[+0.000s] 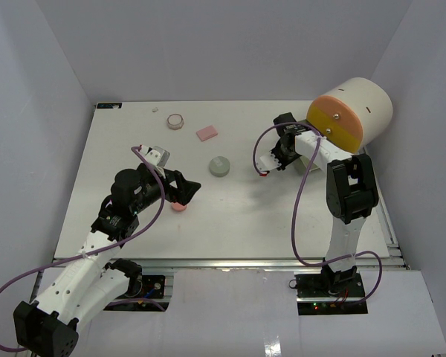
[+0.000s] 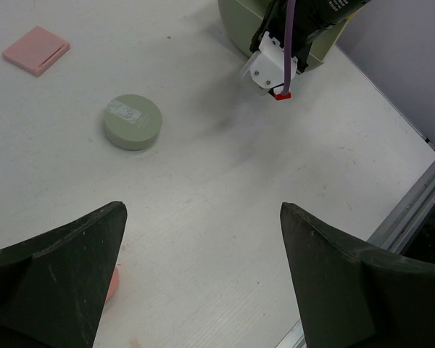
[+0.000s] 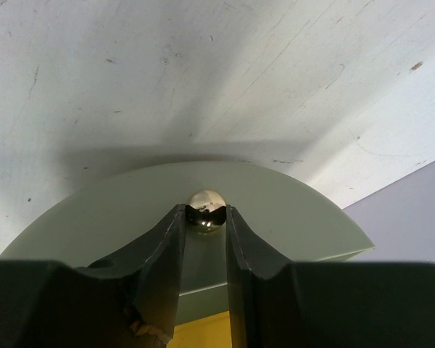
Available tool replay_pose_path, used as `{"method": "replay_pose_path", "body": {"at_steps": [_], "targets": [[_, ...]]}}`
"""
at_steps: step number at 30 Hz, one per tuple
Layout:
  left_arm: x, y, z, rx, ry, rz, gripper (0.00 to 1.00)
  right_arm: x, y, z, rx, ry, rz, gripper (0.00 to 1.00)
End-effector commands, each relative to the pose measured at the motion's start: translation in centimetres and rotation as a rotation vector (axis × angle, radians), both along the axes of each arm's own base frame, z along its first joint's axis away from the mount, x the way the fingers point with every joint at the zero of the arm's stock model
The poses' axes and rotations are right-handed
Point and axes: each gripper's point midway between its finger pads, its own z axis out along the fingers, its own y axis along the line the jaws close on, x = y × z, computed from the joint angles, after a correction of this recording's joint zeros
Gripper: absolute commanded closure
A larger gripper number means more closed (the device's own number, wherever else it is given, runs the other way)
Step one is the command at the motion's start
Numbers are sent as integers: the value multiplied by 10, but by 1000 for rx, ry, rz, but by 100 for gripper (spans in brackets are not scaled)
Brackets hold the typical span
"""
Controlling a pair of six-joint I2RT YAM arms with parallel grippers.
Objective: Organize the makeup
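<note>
My left gripper [image 1: 191,192] is open and empty, raised over the table; the left wrist view [image 2: 203,217] shows bare table between its fingers. A pink disc [image 1: 178,206] lies just beside its left finger, mostly hidden in the wrist view [image 2: 113,284]. A grey-green round compact [image 1: 220,166] [image 2: 133,122], a pink rectangular pad [image 1: 207,133] [image 2: 36,50] and a small round jar [image 1: 176,120] lie farther back. My right gripper [image 1: 297,158] [image 3: 206,215] is opening around a shiny metal ball knob [image 3: 206,206] on a grey-green rounded panel [image 3: 297,217].
The large cream drum-shaped case [image 1: 360,104] with an orange front stands at the back right, just behind the right arm. A tiny pale item [image 1: 155,109] lies near the back edge. Grey walls close in the sides and back. The metal rail [image 1: 230,264] runs along the front.
</note>
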Motion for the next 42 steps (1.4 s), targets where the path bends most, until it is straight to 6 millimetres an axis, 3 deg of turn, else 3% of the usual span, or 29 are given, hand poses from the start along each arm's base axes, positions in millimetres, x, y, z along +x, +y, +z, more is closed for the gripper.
{"method": "replay_pose_path", "body": {"at_steps": [1,5,8,16,18,22,24,26,31,33,35,37,42], "targets": [[0,2,11,-3,-35,3,2,10,-14,18,-42,-66,14,54],[-1,1,11,-4,-36,-2,2,5,-10,19,10,-68,-20,34],[-1,0,11,-7,-35,-11,2,-2,-5,28,65,-73,-30,28],[-6,-9,11,-22,-38,-66,2,-28,10,54,240,-41,-108,23],[-8,-12,12,-35,-42,-89,2,-38,22,58,327,-5,-125,22],[-10,-25,10,-75,-14,-155,2,-66,40,86,499,38,-174,22],[-12,-36,12,-127,27,-202,2,-77,47,106,635,58,-282,23],[-7,-48,1,-167,117,-233,3,-74,50,126,779,58,-441,23],[0,-85,0,-276,234,-304,6,-67,1,164,1170,140,-854,23],[11,-104,-6,-272,257,-319,6,-53,-45,183,1298,38,-970,20],[15,-121,-10,-263,275,-337,6,-46,-72,186,1327,-55,-1074,12],[25,-137,-17,-263,300,-355,6,-39,-85,201,1347,-142,-1094,3],[52,-169,-27,-290,311,-361,6,-20,-124,234,1375,-274,-1128,10]]}}
